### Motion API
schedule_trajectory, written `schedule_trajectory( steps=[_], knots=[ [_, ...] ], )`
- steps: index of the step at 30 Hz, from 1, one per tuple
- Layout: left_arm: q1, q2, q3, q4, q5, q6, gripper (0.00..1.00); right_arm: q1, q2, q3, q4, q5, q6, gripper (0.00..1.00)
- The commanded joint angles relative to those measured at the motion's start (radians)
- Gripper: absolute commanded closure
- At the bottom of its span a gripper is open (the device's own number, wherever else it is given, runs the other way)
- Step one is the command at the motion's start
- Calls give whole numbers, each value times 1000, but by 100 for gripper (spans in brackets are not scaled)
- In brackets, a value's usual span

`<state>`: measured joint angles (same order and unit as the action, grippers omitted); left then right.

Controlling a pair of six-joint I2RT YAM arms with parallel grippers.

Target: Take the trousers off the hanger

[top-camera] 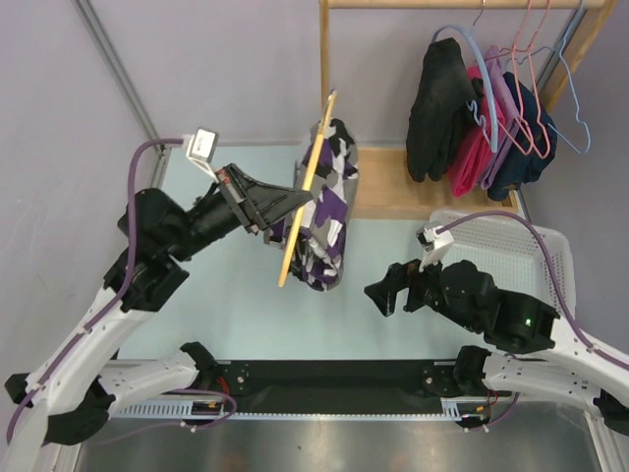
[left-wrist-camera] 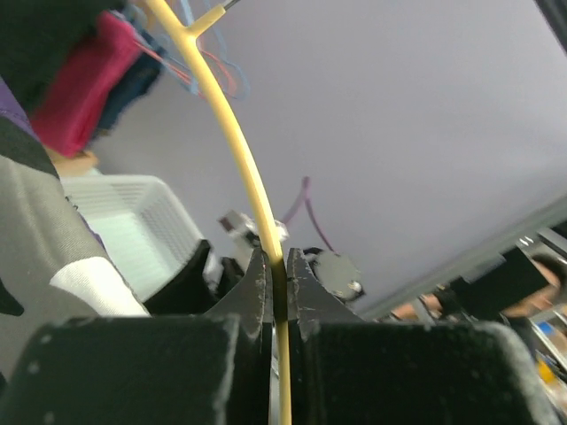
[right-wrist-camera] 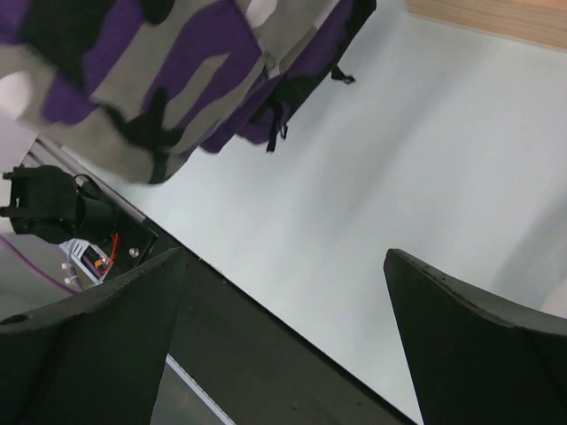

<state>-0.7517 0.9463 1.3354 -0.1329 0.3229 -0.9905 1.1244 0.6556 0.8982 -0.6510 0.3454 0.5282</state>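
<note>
My left gripper [top-camera: 293, 201] is clamped tight on the thin yellow hanger [top-camera: 308, 185], which tilts above the table [top-camera: 226, 295]. The purple camouflage trousers [top-camera: 330, 208] hang draped over it. My right gripper [top-camera: 381, 297] is spread wide and empty, near their lower end.

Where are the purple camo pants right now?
In the top view, the trousers hang on the yellow hanger near the middle, held above the table by the left gripper, just left of the wooden rack.

purple-grey-black camouflage trousers [top-camera: 334, 202], yellow hanger [top-camera: 313, 172]
</note>
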Motion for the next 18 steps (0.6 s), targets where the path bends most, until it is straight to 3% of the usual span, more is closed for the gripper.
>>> schedule_trajectory(
  steps=[1,10,18],
  knots=[
    [-9,-92,-10,141,-209,159,100,34,44,44,172,-51,-109,0],
    [-9,-139,-38,-29,-367,173,100,179,249,96,458,139,-227,0],
    [-9,-146,-9,-117,-364,174,100,236,377,117,718,208,-290,3]
  ],
)
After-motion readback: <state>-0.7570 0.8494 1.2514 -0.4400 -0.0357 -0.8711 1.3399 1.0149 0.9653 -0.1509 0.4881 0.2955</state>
